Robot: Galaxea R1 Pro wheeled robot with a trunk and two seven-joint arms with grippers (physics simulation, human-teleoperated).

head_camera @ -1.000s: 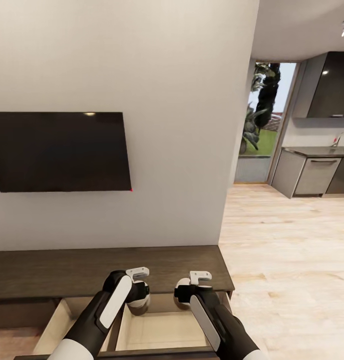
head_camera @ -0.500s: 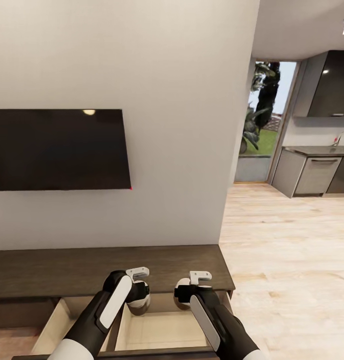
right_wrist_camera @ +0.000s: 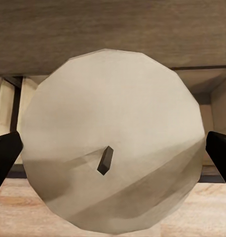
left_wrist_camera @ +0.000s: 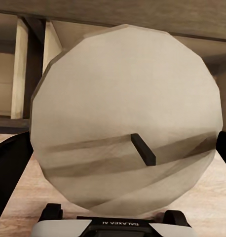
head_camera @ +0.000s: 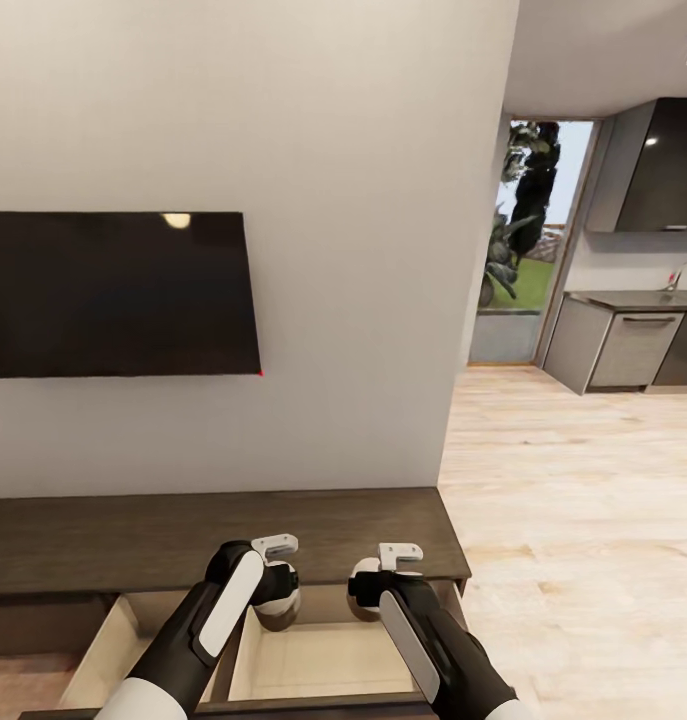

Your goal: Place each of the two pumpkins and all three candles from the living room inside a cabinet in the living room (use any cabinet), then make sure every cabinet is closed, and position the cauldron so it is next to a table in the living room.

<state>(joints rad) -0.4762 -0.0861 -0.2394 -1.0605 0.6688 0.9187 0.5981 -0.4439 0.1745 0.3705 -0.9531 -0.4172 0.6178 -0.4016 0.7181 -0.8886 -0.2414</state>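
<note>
The long dark-brown cabinet stands against the wall under the TV, with two beige-lined drawers pulled open. Both arms reach over the right-hand drawer. My left gripper is shut on a pale grey-white candle, whose flat round top and dark wick face the left wrist camera, with a dark finger at its side. Beside it, my right gripper is shut on a second candle, flanked by its fingers. The pumpkins and the cauldron are out of view.
A black TV hangs on the white wall above the cabinet. To the right, light wood floor runs to a kitchen with dark grey cabinets and a glass door.
The head view has shifted slightly, so the TV sits a little higher in the picture. Both arms and their candles stay over the open drawer.
</note>
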